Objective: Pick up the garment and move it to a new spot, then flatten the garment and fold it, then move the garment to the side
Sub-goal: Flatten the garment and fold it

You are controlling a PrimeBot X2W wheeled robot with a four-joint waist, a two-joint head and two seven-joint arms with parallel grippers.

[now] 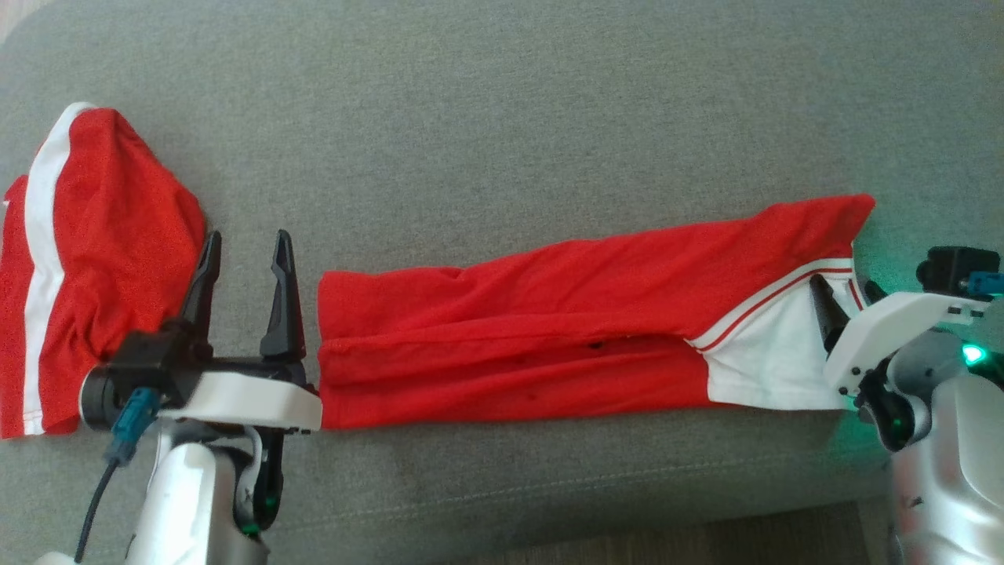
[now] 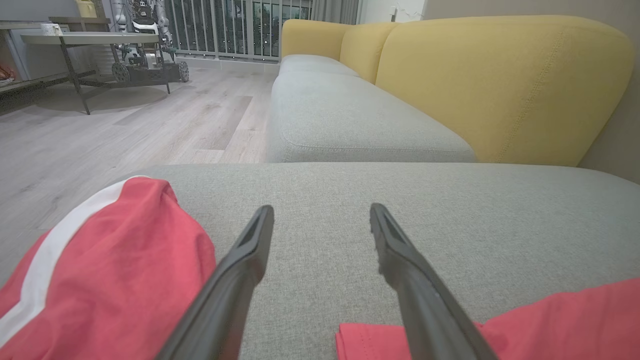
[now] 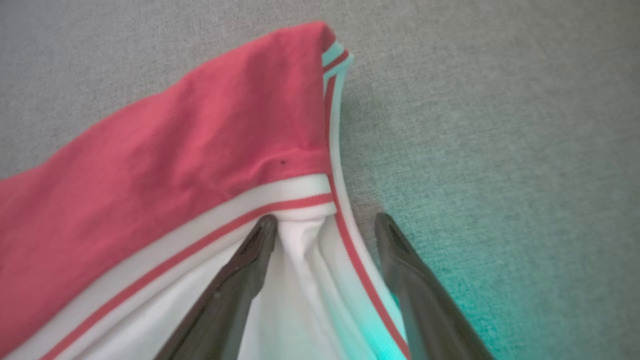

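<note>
Since the red garment (image 1: 565, 329) lies as a long folded strip across the grey seat cushion (image 1: 502, 102), I judge it light, thin and limp: it will sag and slide open wherever I don't hold it. My right gripper (image 3: 325, 220) stands wide open with nothing in it, at the strip's white end by the striped ribbed trim (image 3: 200, 235), one finger over the white cloth and the other just off the hem, over the cushion. My left gripper (image 1: 247, 239) is spread open and empty too, above bare cushion just beside the strip's other end, with a second red piece with a white stripe (image 1: 102, 259) close on its far side. The trim looks the firmest place to pinch on the right; on the left I'd take the stacked corner, catching every layer so the fold doesn't slip apart
</note>
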